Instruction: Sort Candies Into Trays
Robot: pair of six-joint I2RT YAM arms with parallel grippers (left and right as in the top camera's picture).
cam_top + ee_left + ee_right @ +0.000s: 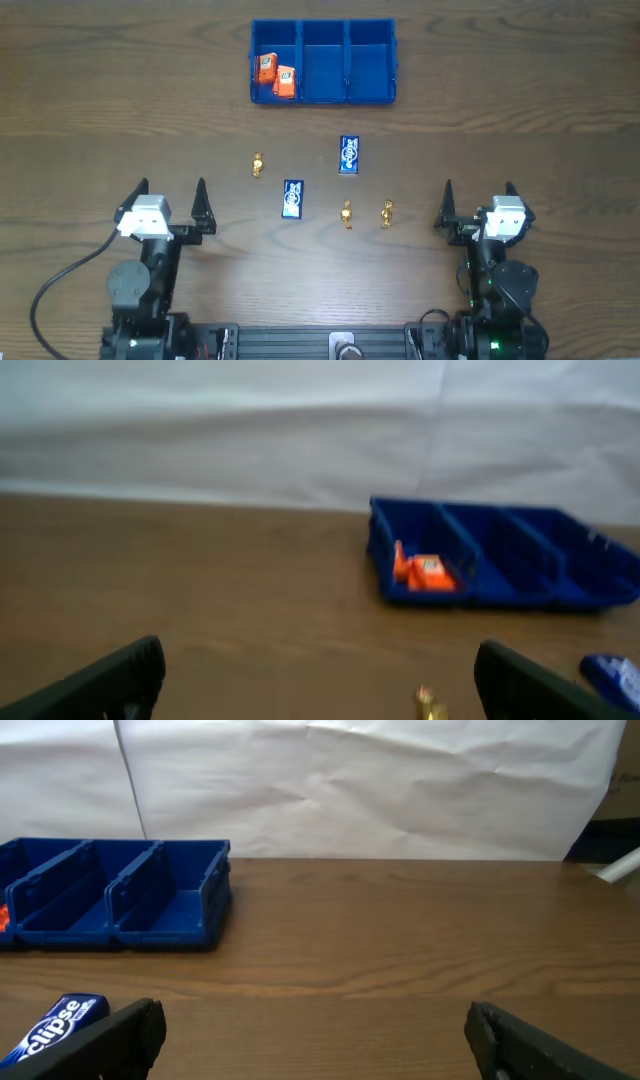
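I am seeing left gripper [172, 186] spread, empty | right gripper [478, 187] spread, empty | orange candies [275, 73] are lying in the tray's [370, 98] left compartment | blue packs [293, 199] and gold candies [347, 214] are lying on the table [100, 120].

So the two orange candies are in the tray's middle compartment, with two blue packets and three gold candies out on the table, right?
Not quite. The top view shows the orange candies in the left compartment of the blue tray, not the middle. The two blue packets and three gold candies do lie out on the table.
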